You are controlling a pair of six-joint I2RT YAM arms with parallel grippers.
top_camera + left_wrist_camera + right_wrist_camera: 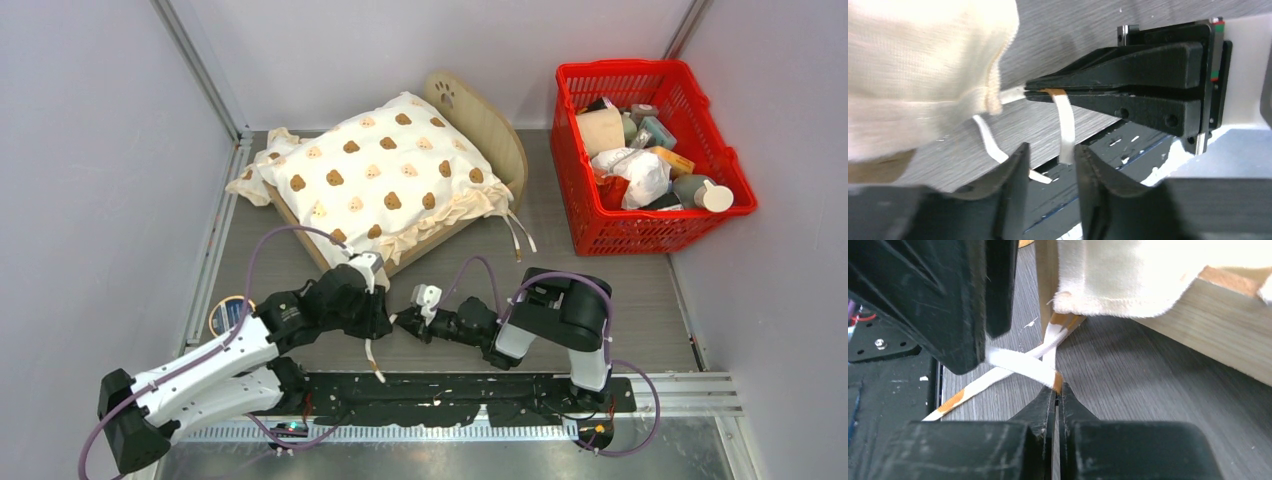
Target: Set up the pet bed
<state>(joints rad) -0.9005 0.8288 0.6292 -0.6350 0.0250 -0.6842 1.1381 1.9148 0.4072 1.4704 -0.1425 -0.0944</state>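
The pet bed (486, 122) is a light-wood frame with a paw-print headboard, at the table's back middle. The cream bear-print cushion (380, 170) lies on it. Both grippers meet at the bed's near corner. My right gripper (1057, 386) is shut on a white-and-orange tie ribbon (1020, 362) that hangs from the cushion's corner (1128, 275); it shows in the top view (402, 322) too. My left gripper (1050, 150) is open, and a ribbon end (1065, 125) hangs between its fingers. It sits just left of the right one in the top view (376, 322).
A red basket (565, 160) full of several items stands at the back right. A tape roll (228, 312) lies at the left. A second pair of ribbons (515, 235) trails off the bed's right corner. A black mat (450, 395) runs along the near edge.
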